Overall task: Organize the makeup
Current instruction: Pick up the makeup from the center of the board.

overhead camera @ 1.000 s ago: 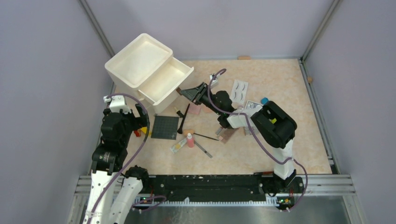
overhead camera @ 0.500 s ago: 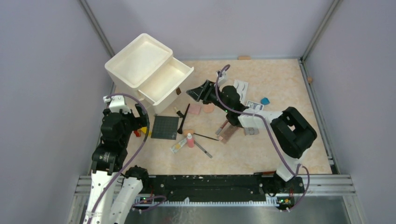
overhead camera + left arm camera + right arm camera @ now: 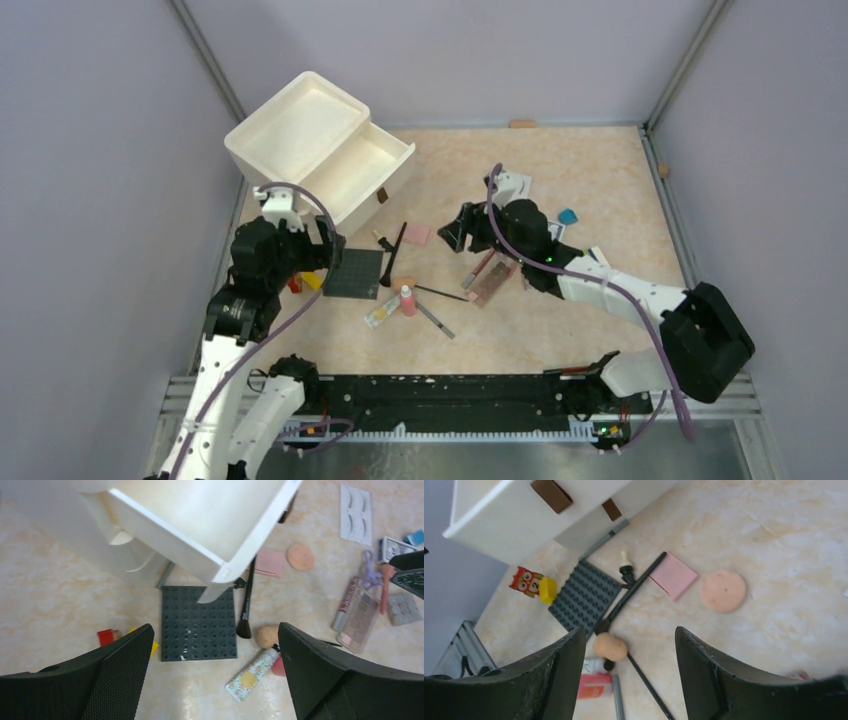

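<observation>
Right claw (image 3: 630, 632) is hovering wide and empty near the peach puff (image 3: 723, 591), right of centre, probably soft, light and best pinched edge-to-edge; left claw (image 3: 215, 626) is gaping too.

No words or numbers can be read anywhere. The little tube (image 3: 249, 674) near the bottom middle of the left wrist view has a yellow patch and tiny flowers, but any letters on it are too small to tell. The red brick (image 3: 523, 580) at the left of the right wrist view shows only an owl face.
</observation>
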Robot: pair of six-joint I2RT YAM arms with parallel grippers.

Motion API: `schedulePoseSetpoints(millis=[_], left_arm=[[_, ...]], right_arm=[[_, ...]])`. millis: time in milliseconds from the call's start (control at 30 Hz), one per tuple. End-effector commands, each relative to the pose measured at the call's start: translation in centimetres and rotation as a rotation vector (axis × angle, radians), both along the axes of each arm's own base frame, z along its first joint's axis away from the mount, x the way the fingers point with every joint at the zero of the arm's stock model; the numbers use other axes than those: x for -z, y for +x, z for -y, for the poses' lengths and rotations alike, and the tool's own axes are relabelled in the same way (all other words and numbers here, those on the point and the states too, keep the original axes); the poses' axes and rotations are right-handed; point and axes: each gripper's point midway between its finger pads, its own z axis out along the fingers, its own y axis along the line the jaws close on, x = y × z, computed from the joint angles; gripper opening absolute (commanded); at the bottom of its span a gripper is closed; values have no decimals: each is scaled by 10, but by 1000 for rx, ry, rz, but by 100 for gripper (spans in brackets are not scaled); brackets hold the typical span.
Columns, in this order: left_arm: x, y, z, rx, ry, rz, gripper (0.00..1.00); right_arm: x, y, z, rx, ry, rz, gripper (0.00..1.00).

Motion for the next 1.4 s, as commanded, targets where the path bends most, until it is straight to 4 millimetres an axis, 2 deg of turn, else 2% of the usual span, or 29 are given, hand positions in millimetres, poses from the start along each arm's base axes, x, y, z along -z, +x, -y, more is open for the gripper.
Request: schedulePoseSetpoints(millis=[0,67,100,133,300,467,567,733,767,800,833,967,1167,1367], left_arm=[[-28,1,39,144,-92,54,99],[-21,-2,56,168,-97,30,99],[-16,-6,71,191,-84,17,99],[-12,-6,73,165,-72,9,99],[14,-27,119,191,-13,-60,98],[54,-47,154,247,14,-179,98],[76,-53,167,263,32,-267,98],[94,-54,171,258,77,-311,97],[99,-54,172,260,90,-321,96],[112,-56,173,262,118,-355,87],[118,-56,173,259,128,-371,84],[137,-60,171,243,154,-418,79],[153,-61,170,229,187,-451,75],[158,-58,170,220,204,-450,67]], right_arm=[[16,-11,35,54,-130,12,65],[16,-10,47,109,-132,18,65],[14,-10,51,123,-126,22,66],[13,-11,54,134,-122,27,66],[5,-12,62,159,-118,46,66],[4,-13,76,200,-148,51,66],[5,-15,82,215,-152,48,66],[6,-18,90,236,-151,51,67],[6,-19,91,237,-149,52,67],[7,-19,92,240,-147,48,67],[7,-19,92,240,-148,46,67],[9,-19,93,244,-153,41,67],[10,-18,94,246,-154,37,66],[12,-19,95,249,-152,30,66]])
